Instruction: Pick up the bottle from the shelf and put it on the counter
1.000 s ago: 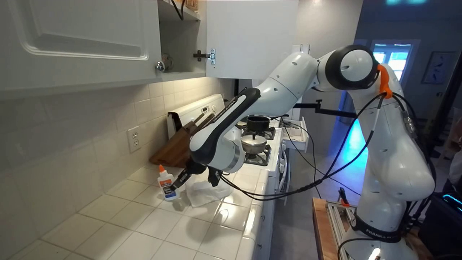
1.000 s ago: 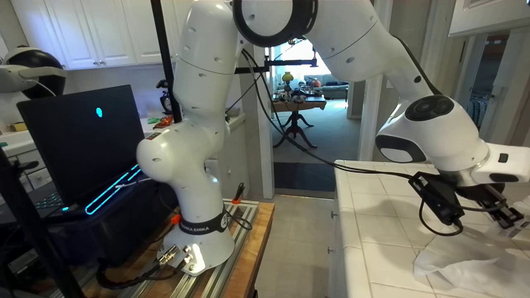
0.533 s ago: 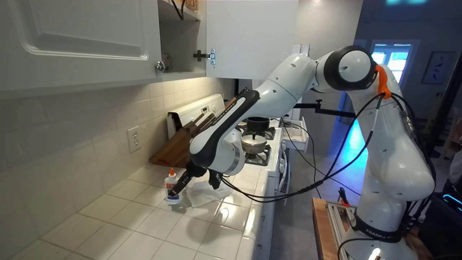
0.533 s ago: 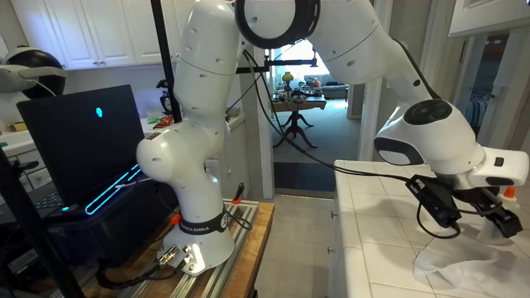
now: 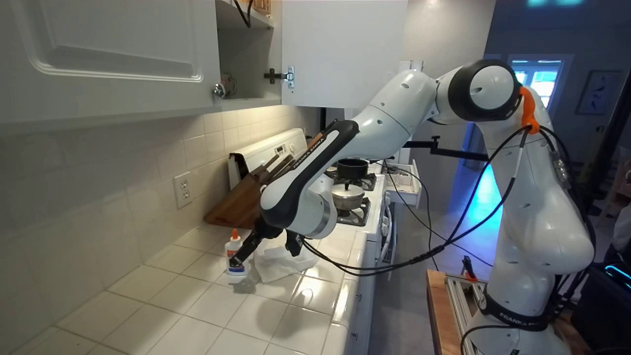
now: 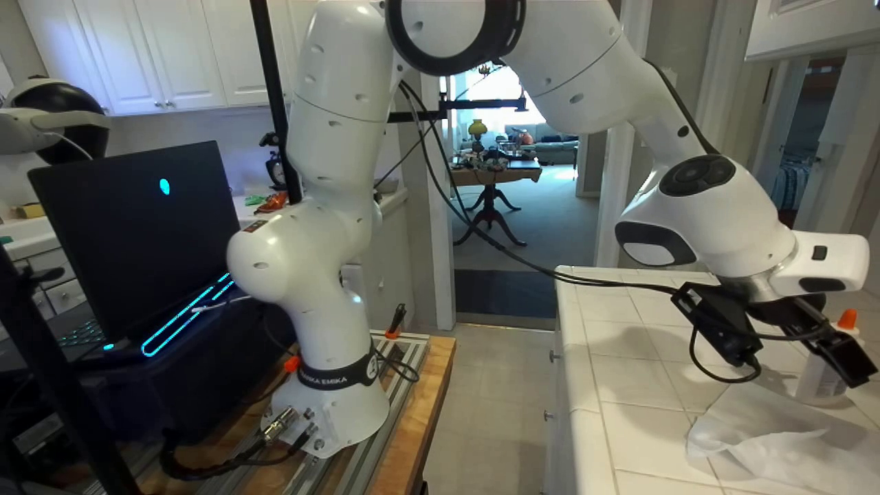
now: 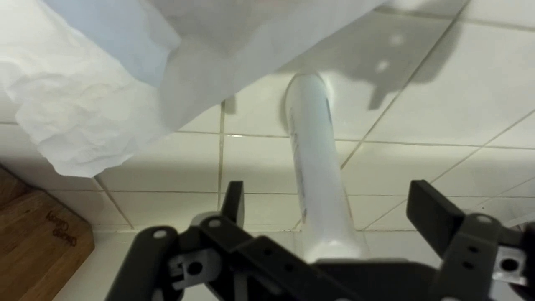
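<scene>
The bottle [image 5: 235, 245], white with an orange cap and an orange-and-blue label, stands upright on the tiled counter [image 5: 197, 301]. It also shows behind the fingers [image 6: 851, 359] in an exterior view, the bottle [image 6: 817, 382] being partly covered. In the wrist view my gripper [image 7: 327, 194] is open, its jaws wide apart on either side of the bottle [image 7: 315, 154], with a gap on both sides. The bottle's cap end is hidden by the gripper body there. Above the counter is the shelf [image 5: 229, 17] in the open wall cabinet.
A crumpled white sheet [image 5: 281, 261] lies beside the bottle. Behind it leans a wooden knife block [image 5: 234, 204] near the backsplash. Farther along is a stove with a lidded pot [image 5: 346, 197]. An open cabinet door [image 5: 340, 54] hangs above the counter.
The jaws have opened and let go of the bottle. The bottle, tilted a second ago, has swung upright onto the counter. The arm has shifted slightly.
</scene>
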You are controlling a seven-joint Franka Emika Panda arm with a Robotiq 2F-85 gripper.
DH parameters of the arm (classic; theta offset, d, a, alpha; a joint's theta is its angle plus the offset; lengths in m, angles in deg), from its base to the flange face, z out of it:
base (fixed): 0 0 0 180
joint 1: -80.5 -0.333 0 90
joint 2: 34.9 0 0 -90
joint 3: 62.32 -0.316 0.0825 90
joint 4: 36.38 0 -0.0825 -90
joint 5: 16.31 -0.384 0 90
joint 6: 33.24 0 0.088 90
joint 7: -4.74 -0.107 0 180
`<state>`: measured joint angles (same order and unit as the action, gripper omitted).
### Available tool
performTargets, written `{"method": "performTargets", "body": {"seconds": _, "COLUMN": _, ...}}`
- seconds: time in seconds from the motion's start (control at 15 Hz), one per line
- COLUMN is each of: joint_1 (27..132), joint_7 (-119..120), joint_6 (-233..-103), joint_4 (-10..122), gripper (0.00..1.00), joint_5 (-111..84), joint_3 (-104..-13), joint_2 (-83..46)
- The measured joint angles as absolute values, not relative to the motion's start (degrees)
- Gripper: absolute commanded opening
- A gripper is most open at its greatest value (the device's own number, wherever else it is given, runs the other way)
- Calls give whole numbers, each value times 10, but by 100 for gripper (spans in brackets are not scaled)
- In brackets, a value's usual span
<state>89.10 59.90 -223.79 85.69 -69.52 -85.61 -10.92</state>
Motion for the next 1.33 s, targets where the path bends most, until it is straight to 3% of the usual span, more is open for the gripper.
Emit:
{"method": "performTargets", "body": {"seconds": 0.73, "joint_1": 736, "joint_7": 491, "joint_6": -2207, "joint_4": 1000, "gripper": 100, "joint_5": -659, "joint_3": -669, "joint_2": -227}}
{"method": "performTargets", "body": {"seconds": 1.33, "joint_1": 758, "joint_7": 164, "joint_6": -2075, "joint_4": 1031, "gripper": 100, "joint_5": -373, "joint_3": -640, "joint_2": -306}}
